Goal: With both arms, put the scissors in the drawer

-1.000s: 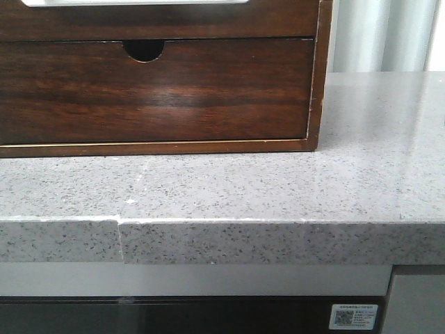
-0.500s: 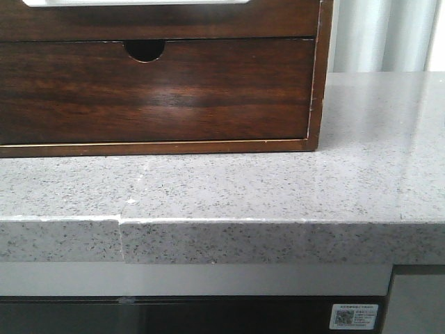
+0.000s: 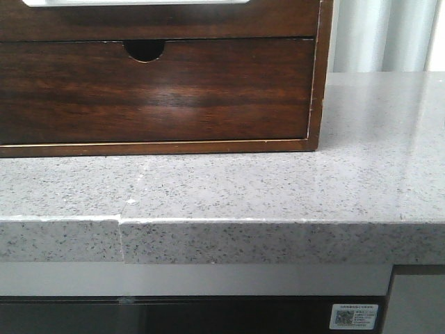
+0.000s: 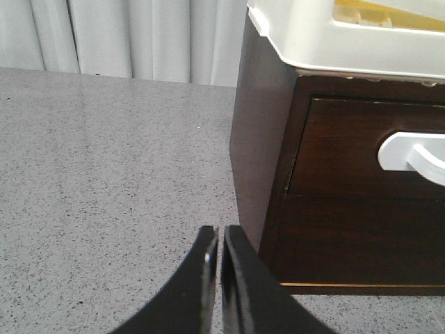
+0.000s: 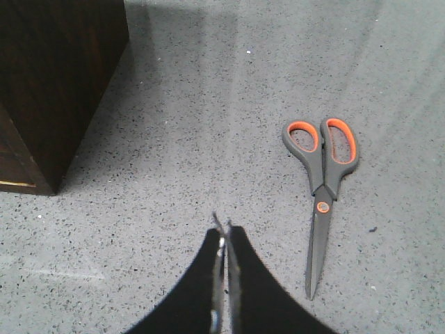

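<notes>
Right now both arms hang low over the speckled grey stone countertop [image 3: 278, 188], and neither shows in the front view. The left gripper [image 4: 219, 240] has its two black fingers pressed together with only a thin slit between them and nothing in it; it hovers just beside the near corner of the dark wooden cabinet [image 4: 254, 153]. From the left wrist view, the drawer [image 4: 341, 149] is the upper of the two fronts, glossy dark brown and carrying a white handle [image 4: 410, 153] about halfway up; it looks flush with the cabinet frame, pushed in. In the front view the same drawer [image 3: 174, 21] is only a strip at the top of the picture, and below it sits the lower drawer [image 3: 153, 90] with its half-round finger notch [image 3: 144, 49], also shut. A white tray [image 4: 334, 42] rests on top of the cabinet, with something yellow inside that is too cropped to make out, and pale curtains [image 4: 125, 35] hang behind the counter. The right gripper [image 5: 224, 233] is likewise clenched on nothing, its fingertips meeting above bare stone. The scissors [image 5: 322, 188] lie flat on the counter near it but apart from it, blades closed, with grey handles lined in orange at the far end from the gripper's fingers and the point toward the wrist. They are well apart from the cabinet, whose side shows at the edge of the right wrist view. A small sticker with a printed code [image 3: 354, 316] sits on the panel under the counter edge.
</notes>
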Motion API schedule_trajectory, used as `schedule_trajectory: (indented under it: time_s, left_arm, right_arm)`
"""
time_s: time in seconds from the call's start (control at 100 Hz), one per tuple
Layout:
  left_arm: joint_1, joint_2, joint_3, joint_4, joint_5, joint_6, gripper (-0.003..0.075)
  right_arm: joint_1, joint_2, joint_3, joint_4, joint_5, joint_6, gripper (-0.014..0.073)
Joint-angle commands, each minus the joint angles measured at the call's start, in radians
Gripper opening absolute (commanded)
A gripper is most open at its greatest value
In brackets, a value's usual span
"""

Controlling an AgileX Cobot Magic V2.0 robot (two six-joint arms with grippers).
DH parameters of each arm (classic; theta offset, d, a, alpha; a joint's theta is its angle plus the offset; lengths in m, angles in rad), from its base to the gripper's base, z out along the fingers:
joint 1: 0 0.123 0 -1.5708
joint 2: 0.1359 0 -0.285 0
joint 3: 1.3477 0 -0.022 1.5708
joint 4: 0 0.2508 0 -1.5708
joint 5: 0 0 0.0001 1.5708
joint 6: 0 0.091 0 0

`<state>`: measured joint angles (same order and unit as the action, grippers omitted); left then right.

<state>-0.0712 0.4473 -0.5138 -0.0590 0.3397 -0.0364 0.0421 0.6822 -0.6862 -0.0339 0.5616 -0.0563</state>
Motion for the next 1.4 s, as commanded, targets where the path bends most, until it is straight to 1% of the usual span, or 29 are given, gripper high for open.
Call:
schedule_trajectory:
  time_s: [0.0, 0.21, 0.27, 0.3, 0.34, 0.35, 0.36, 0.39, 0.41, 0.42, 0.43, 0.44, 0.46, 0.47, 0.52, 0.56, 0.6, 0.87, 0.94, 0.99, 1.04, 1.17, 1.24, 1.31, 1.39]
  left_arm:
    - [0.002, 0.012, -0.036, -0.005, -0.066, -0.008, -0.002]
    - [0.002, 0.012, -0.036, 0.016, -0.078, -0.008, -0.0018]
    - [0.002, 0.012, -0.036, 0.04, -0.078, -0.008, 0.001]
    - [0.002, 0.012, -0.036, 0.053, -0.078, -0.008, 0.0045]
    - [0.002, 0.012, -0.036, 0.066, -0.078, -0.008, 0.0122]
    - [0.002, 0.012, -0.036, 0.072, -0.078, -0.008, 0.0153]
    - [0.002, 0.012, -0.036, 0.079, -0.078, -0.008, 0.0186]
    - [0.002, 0.012, -0.036, 0.085, -0.078, -0.008, 0.0239]
    - [0.002, 0.012, -0.036, 0.09, -0.078, -0.008, 0.0312]
    - [0.002, 0.012, -0.036, 0.089, -0.078, -0.008, 0.033]
    - [0.002, 0.012, -0.036, 0.092, -0.078, -0.008, 0.0366]
    - [0.002, 0.012, -0.036, 0.092, -0.08, -0.008, 0.0383]
    - [0.002, 0.012, -0.036, 0.092, -0.079, -0.008, 0.0415]
    - [0.002, 0.012, -0.036, 0.092, -0.079, -0.008, 0.0445]
    - [0.002, 0.012, -0.036, 0.092, -0.079, -0.008, 0.0524]
    - [0.002, 0.012, -0.036, 0.092, -0.079, -0.008, 0.056]
    - [0.002, 0.012, -0.036, 0.092, -0.079, -0.008, 0.0568]
    - [0.002, 0.012, -0.036, 0.092, -0.079, -0.008, 0.0566]
    - [0.002, 0.012, -0.036, 0.045, -0.086, -0.008, 0.0566]
    - [0.002, 0.012, -0.036, -0.033, -0.086, -0.008, 0.0566]
    - [0.002, 0.012, -0.036, -0.143, -0.086, -0.008, 0.0566]
    - [0.002, 0.014, -0.032, -0.519, -0.09, -0.008, 0.0566]
    - [0.002, 0.02, -0.032, -0.668, -0.09, -0.008, 0.0566]
    - [0.002, 0.032, -0.032, -0.762, -0.083, -0.008, 0.0566]
    - [0.002, 0.054, -0.032, -0.826, -0.063, -0.008, 0.0566]
  right_arm:
    - [-0.005, 0.004, -0.034, -0.014, -0.066, -0.005, -0.0069]
    - [-0.005, 0.004, -0.034, -0.011, -0.075, -0.005, -0.0065]
    - [-0.005, 0.004, -0.034, -0.011, -0.079, -0.005, -0.0016]
    - [-0.005, 0.004, -0.034, -0.011, -0.084, -0.005, 0.0026]
    - [-0.005, 0.004, -0.034, -0.013, -0.094, -0.005, 0.0109]
    - [-0.005, 0.004, -0.034, -0.013, -0.095, -0.005, 0.0125]
    - [-0.005, 0.004, -0.034, -0.015, -0.095, -0.005, 0.0157]
    - [-0.005, 0.004, -0.034, -0.021, -0.097, -0.005, 0.0227]
    - [-0.005, 0.004, -0.034, -0.022, -0.104, -0.005, 0.0297]
    - [-0.005, 0.004, -0.034, -0.023, -0.107, -0.005, 0.0297]
    - [-0.005, 0.004, -0.034, -0.023, -0.107, -0.005, 0.0332]
    - [-0.005, 0.004, -0.034, -0.025, -0.111, -0.005, 0.0364]
    - [-0.005, 0.004, -0.034, -0.028, -0.115, -0.005, 0.0394]
    - [-0.005, 0.004, -0.034, -0.027, -0.116, -0.005, 0.0421]
    - [-0.005, 0.004, -0.034, -0.029, -0.12, -0.005, 0.0494]
    - [-0.005, 0.004, -0.034, -0.029, -0.125, -0.005, 0.0525]
    - [-0.005, 0.004, -0.034, -0.029, -0.126, -0.005, 0.0542]
    - [-0.005, 0.004, -0.034, -0.029, -0.126, -0.005, 0.0534]
    - [-0.005, 0.004, -0.034, -0.029, -0.126, -0.005, 0.0534]
    - [-0.005, 0.004, -0.034, -0.029, -0.126, -0.005, 0.0534]
    - [-0.005, 0.004, -0.034, -0.029, -0.126, -0.005, 0.0534]
    - [-0.005, 0.004, -0.034, -0.027, -0.126, -0.005, 0.0534]
    - [-0.005, 0.004, -0.034, -0.027, -0.126, -0.005, 0.0534]
    - [-0.005, 0.004, -0.034, -0.025, -0.126, -0.005, 0.0534]
    - [-0.005, 0.004, -0.034, -0.006, -0.126, -0.005, 0.0534]
